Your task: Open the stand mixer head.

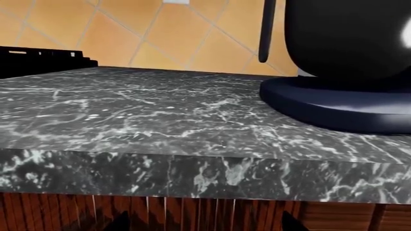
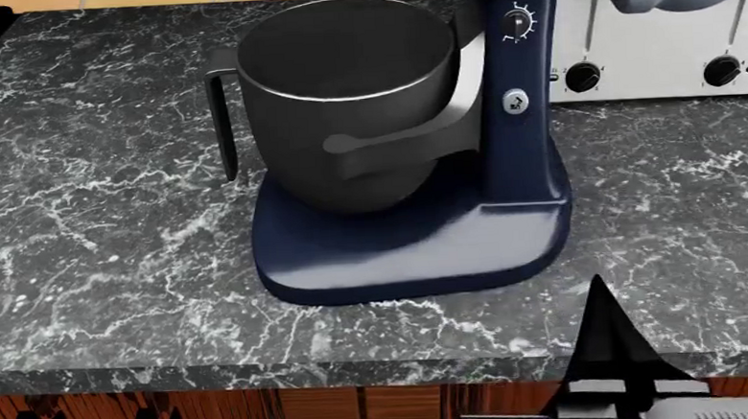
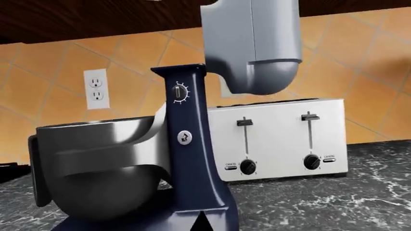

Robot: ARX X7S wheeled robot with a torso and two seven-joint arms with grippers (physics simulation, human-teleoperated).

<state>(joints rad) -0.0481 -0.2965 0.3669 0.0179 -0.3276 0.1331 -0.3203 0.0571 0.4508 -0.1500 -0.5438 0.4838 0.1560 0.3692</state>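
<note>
Left claw: two dark fingertips spread wide apart, holding nothing. It sits low, in front of the black white-veined marble counter, level with the front edge, above the brown wood cabinet front.

Black ridged appliance sits at the counter's far left, against the orange tiled wall.

Dark grey steel bowl, handle on its left side, stands upright on the navy-blue mixer base, cradled by a grey arm off the column. Inside the bowl only bare dark steel wall shows.

Navy column is just right of the bowl, with a dial near the top and a small round button below it.

The stand mixer head renders light grey here: a bulky rounded body standing up above the column top, well clear of the bowl. In the head view only its lower end shows, at the top edge.

Right claw: black fingers pressed together into a single point, gripping nothing. It is at the counter's front edge, near the base's front right corner, well apart from the head and far below it.

White toaster with black knobs and two levers stands behind, right of the column. White wall outlet is on the tiles.
</note>
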